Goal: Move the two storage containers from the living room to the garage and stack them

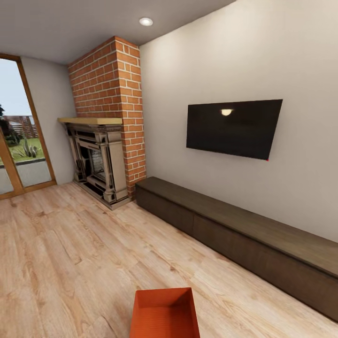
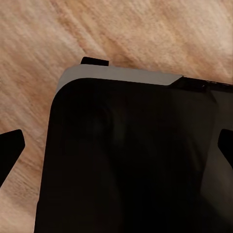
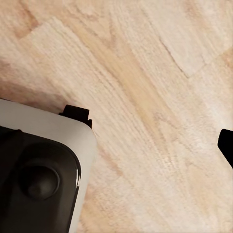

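One red-orange storage container [image 1: 164,313] lies open and empty on the light wood-plank floor of the living room, at the near middle of the head view, partly cut off by the frame's lower edge. In the left wrist view my left gripper [image 2: 116,148] is open, its dark fingertips [image 2: 10,149] wide apart over my own black base. My right gripper [image 3: 116,145] hangs open above bare planks, with one fingertip [image 3: 227,144] at the frame's edge. Neither gripper holds anything.
A red brick fireplace [image 1: 105,117] stands in the far corner beside a glazed door [image 1: 19,141]. A black TV [image 1: 232,127] hangs on the right wall above a long low dark-brown bench [image 1: 244,230]. My grey-and-black base [image 3: 39,170] sits under both wrists.
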Controlling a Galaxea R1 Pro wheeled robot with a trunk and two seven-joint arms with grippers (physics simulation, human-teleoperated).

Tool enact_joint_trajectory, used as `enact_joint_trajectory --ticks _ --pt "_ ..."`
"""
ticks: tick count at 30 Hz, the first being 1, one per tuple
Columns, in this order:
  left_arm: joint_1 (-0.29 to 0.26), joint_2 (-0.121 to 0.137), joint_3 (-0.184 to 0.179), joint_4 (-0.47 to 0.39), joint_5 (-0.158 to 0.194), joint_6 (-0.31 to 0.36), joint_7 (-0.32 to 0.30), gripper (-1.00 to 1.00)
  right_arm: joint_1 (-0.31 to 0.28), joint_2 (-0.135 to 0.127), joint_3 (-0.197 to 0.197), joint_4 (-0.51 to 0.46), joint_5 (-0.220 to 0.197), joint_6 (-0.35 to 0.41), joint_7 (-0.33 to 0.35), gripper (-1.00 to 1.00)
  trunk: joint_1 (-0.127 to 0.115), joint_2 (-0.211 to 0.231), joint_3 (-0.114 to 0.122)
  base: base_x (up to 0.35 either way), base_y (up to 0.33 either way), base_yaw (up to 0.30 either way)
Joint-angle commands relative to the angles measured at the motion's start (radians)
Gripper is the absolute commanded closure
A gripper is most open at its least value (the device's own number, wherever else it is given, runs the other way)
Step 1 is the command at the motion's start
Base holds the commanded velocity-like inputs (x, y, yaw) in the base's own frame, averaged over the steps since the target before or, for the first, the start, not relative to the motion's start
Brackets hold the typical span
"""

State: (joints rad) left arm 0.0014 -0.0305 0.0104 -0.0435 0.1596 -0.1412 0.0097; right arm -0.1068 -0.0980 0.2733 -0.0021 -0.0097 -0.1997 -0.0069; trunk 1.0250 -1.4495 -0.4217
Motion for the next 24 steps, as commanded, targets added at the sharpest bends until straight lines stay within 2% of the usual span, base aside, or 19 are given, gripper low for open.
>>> enact_joint_trajectory --ticks 1,24 --pt "0.0 0.0 0.0 -0.001 0.006 -0.002 0.001 -1.0 -0.001 0.0 0.004 0.001 -0.001 -0.003 -0.001 -1.0 0.0 0.0 -0.001 0.0 0.0 0.002" --pt "0.0 -0.002 0.0 -0.001 0.006 -0.002 0.001 -1.0 0.0 0.001 0.007 0.001 0.003 0.001 -0.001 -1.0 0.0 0.0 -0.001 0.0 0.0 0.0"
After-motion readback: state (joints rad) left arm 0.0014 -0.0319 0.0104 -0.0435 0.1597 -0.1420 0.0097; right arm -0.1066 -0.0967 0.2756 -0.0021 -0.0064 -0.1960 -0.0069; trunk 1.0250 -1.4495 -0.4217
